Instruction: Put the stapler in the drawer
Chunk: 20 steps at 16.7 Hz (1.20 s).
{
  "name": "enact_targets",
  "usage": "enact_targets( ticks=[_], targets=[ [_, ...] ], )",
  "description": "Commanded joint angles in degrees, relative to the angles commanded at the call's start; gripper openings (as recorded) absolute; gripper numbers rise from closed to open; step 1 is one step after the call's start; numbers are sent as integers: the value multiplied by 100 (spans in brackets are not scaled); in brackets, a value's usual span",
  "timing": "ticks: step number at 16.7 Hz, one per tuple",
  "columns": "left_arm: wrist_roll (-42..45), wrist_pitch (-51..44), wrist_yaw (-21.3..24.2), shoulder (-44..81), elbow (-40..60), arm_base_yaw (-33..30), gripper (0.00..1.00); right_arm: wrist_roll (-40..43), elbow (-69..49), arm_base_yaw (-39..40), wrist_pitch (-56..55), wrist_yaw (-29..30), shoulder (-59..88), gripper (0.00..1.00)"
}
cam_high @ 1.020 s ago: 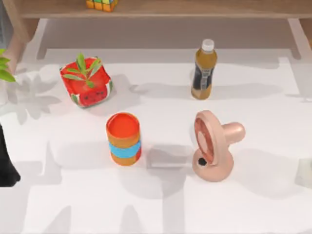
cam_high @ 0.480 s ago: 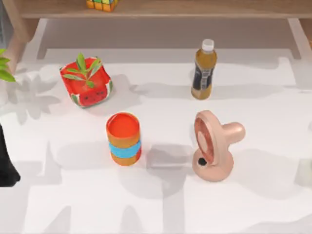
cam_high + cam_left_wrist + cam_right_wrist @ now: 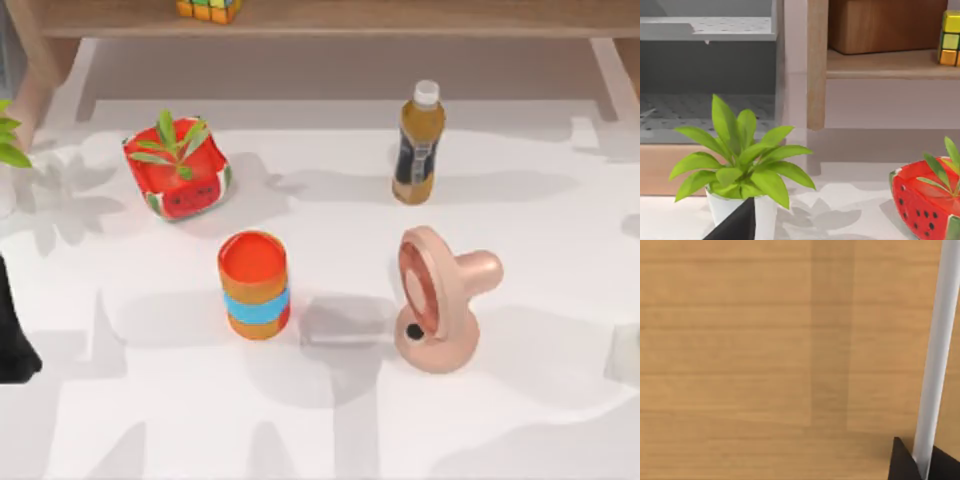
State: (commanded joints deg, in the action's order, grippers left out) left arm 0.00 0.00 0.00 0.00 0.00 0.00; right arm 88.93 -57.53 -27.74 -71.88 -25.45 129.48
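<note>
Clamping a slim white bar [image 3: 936, 350], the right gripper [image 3: 922, 466] has a dark fingertip [image 3: 901, 462] pressed to each side of it, jaws narrow, with no gap to be seen. Behind the bar, a flat wooden panel [image 3: 765, 355], grain running across. What the bar belongs to is cut off at the edges.

Left gripper [image 3: 735, 225]: a dark sliver at the foot of a leafy plant in a white pot [image 3: 740, 160]. Cannot tell how this claw stands. The top view puts the left arm [image 3: 14, 335] at the table's left edge, far left of the pink fan [image 3: 438, 298].

Stapler [image 3: 346, 320]: hard to make out. Cannot tell whether the pale grey patch just left of the pink fan's base, between it and the orange can with a blue band, is the stapler or only shadow.

Beyond the fan stands a bottle [image 3: 417, 143]. Far to the fan's back left, a watermelon-patterned planter [image 3: 180, 175].

The left wrist view adds a wooden shelf [image 3: 885, 65] carrying a colour cube [image 3: 951, 37] and a grey open compartment [image 3: 705, 100].
</note>
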Motion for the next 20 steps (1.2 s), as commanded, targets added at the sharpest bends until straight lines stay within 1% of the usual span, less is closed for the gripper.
enact_targets(
  ticks=[5, 13, 18, 20],
  targets=[
    [0, 0, 0, 0, 0, 0, 100, -5, -149, 7, 123, 27, 96, 0],
    [0, 0, 0, 0, 0, 0, 100, -2, -1537, 297, 872, 342, 701, 0],
    [0, 0, 0, 0, 0, 0, 100, -4, -1621, 319, 913, 357, 730, 0],
    [0, 0, 0, 0, 0, 0, 100, -4, -1621, 319, 913, 357, 730, 15]
  ],
)
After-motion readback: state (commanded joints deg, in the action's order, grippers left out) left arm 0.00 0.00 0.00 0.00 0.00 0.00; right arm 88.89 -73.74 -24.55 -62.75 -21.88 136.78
